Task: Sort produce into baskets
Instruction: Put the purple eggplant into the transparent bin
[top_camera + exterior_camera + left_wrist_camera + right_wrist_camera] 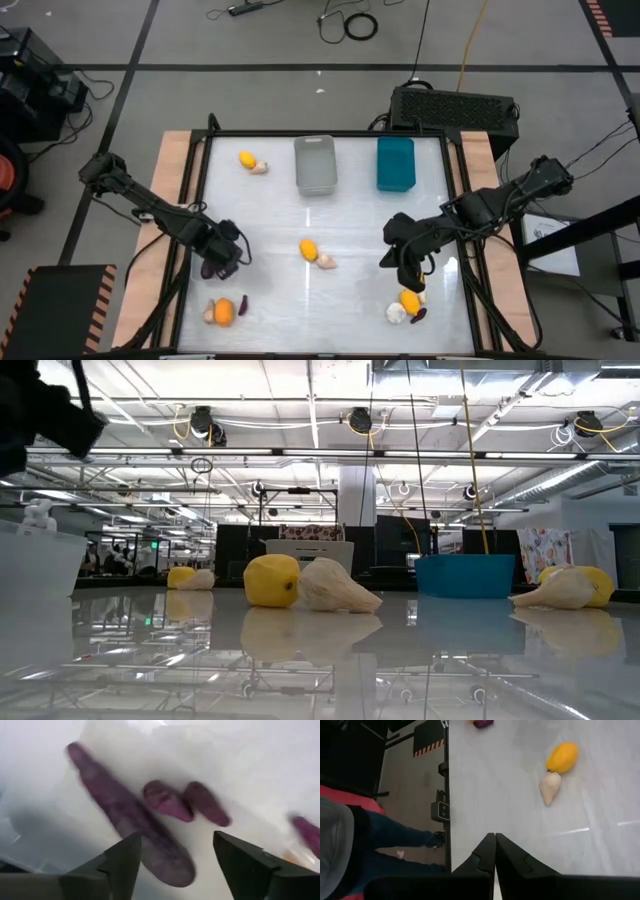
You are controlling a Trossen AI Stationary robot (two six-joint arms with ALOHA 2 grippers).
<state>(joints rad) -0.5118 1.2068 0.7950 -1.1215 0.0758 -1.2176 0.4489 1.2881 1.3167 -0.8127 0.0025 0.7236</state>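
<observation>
Three eggplants (135, 830) lie under the left end effector (175, 860) (fingers apart); right end effector (495, 847) pressed together.

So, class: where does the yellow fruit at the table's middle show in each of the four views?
High view: the fruit lies at the table's middle.
Low view: left of centre.
Left wrist view: not in it.
Right wrist view: upper right.
Shared landmark: the garlic right beside it, seen in the low and right wrist views too.
</observation>
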